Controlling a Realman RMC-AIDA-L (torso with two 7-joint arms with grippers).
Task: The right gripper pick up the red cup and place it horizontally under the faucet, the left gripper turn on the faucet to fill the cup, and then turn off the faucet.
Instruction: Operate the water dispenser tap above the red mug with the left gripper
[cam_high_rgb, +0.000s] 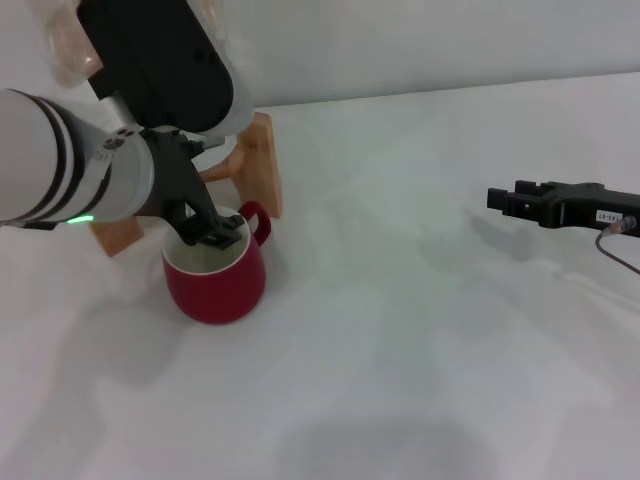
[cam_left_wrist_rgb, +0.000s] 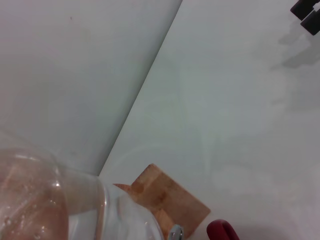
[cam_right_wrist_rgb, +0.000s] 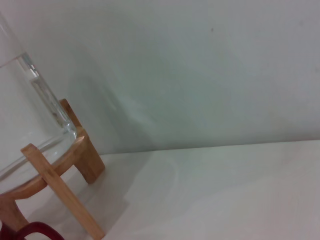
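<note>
Left gripper above the cup at the tap; right gripper far off.

The red cup (cam_high_rgb: 214, 278) stands upright on the white worktop (cam_high_rgb: 420, 330), just in front of the wooden stand (cam_high_rgb: 262, 165) that carries the glass jar (cam_right_wrist_rgb: 25, 120). The left gripper (cam_high_rgb: 205, 228) hangs directly over the cup's mouth, where the faucet should be, but the arm hides the faucet in the head view; I cannot tell if its fingers are spread or pressed together. The right gripper (cam_high_rgb: 498, 200) is well apart on the right, low over the worktop, pointing toward the cup and holding nothing; its fingers cannot be judged either. The left arm is clearly nearer.
</note>
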